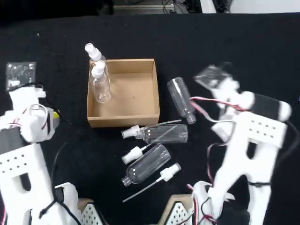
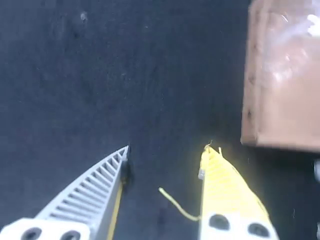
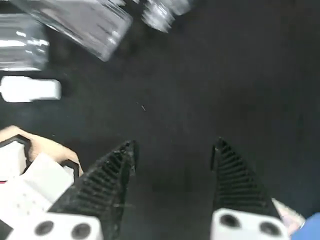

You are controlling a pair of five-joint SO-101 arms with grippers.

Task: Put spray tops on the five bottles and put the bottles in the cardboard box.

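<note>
Three bottles lie on the black worktop (image 1: 262, 42) outside the cardboard box (image 1: 123, 121): a bare-necked bottle (image 1: 181, 99) to its right, an open bottle (image 1: 164, 133) just in front with a loose spray top at its neck, and a third open bottle (image 1: 146, 165) nearer me. One loose spray top (image 1: 133, 153) and another loose top (image 1: 169, 172) lie beside that last one. A sprayer-topped bottle (image 1: 101, 85) stands inside the box against its left wall. A further topped bottle (image 1: 94, 52) is at the far left corner; I cannot tell whether it is in or out. My left tool (image 2: 166, 152) hangs spread apart over bare worktop, with the box just beside it. My right tool (image 3: 175, 145) is likewise spread and grips nothing, apart from the lying bottles.
</note>
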